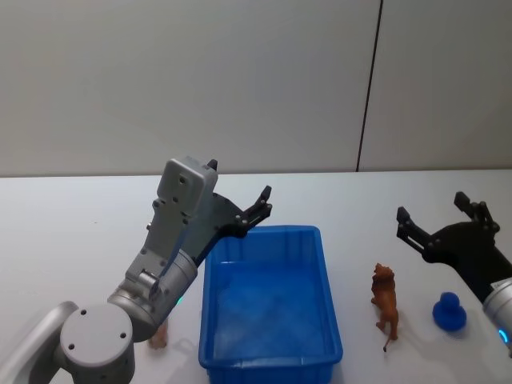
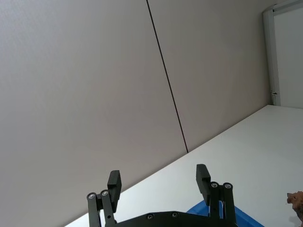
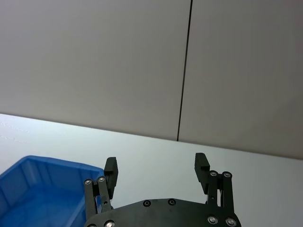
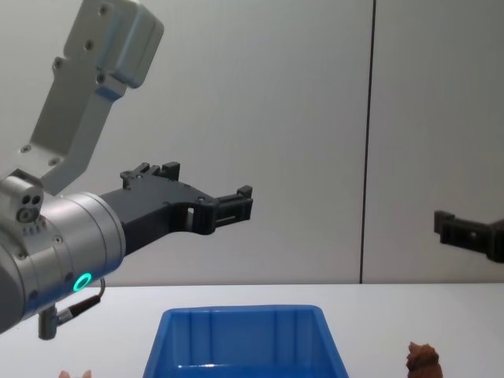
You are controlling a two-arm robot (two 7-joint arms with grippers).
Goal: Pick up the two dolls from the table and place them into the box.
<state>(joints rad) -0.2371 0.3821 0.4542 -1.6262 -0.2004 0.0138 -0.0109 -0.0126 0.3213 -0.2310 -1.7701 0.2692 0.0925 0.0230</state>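
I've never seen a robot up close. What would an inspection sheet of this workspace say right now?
Surface: white table, flat and plain.
Job's things: blue box, nothing in it; reddish-brown doll standing to its right; peach doll to its left, mostly hidden by the left arm.
Clutter: small blue toy right of the reddish-brown doll.
Grippers: left gripper raised over the box's far left corner, jaws open, empty; right gripper raised beyond the small blue toy, jaws open, empty.
Cables: short lead on the left arm.
Surroundings: grey wall with a dark vertical seam.
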